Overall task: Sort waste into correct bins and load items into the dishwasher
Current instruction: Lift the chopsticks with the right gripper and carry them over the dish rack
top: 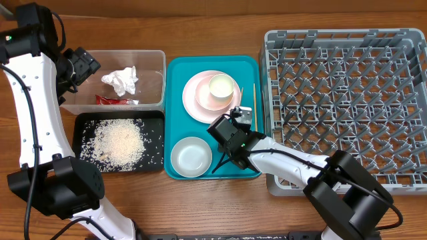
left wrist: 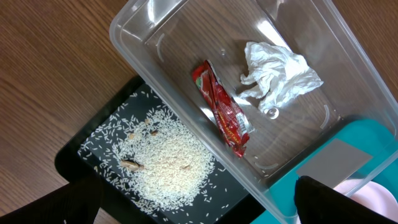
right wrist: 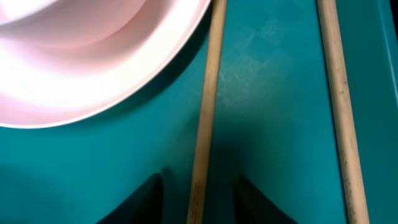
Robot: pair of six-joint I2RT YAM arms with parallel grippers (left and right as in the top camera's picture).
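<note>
Thin wooden chopstick, running twelve to six, sits between released jaws of the right gripper: centre it, drop to the flat teal tray, clench. Left gripper jaws released, empty.

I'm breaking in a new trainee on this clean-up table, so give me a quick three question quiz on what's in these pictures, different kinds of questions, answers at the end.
1. True or false: the grey rack already holds a plate.
2. Where is the rice lying? A, clear tub; B, black tray; C, teal tray.
3. Fill in: the right gripper has its fingers either side of one ____.
Key: 1 false; 2 B; 3 chopstick.
</note>
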